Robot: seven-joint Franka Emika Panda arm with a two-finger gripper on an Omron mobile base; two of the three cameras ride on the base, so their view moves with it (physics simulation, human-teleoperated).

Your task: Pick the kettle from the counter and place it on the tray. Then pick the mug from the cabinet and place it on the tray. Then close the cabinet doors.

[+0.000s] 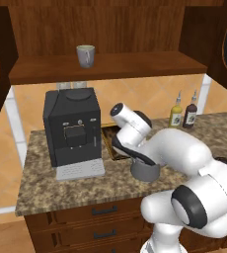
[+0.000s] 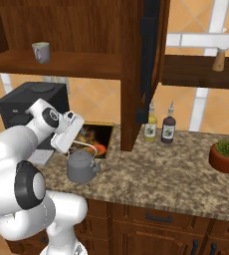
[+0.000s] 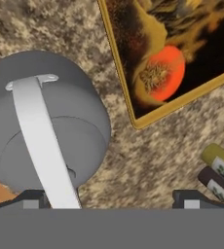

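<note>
Gripper [image 3: 111, 197] was spread open over the kettle [image 2: 81, 167], which sat ungrasped on the tabletop [image 2: 151, 174] beside the tray [image 3: 182, 53]; mug [image 1: 85, 55] and doors remained.

black coffee machine [image 1: 72, 129], yellow bottle [image 2: 150, 126] beside dark bottle [image 2: 168, 128], potted plant [image 2: 227, 155], two shakers [image 2: 220, 60] on shelf

You see the kettle [image 2: 81, 167] standing on the counter [image 2: 156, 174] just in front of the tray [image 2: 97, 135], the coffee machine [image 1: 72, 126] left of both, and the mug [image 1: 85, 55] on the cabinet [image 1: 110, 66] shelf above.
</note>
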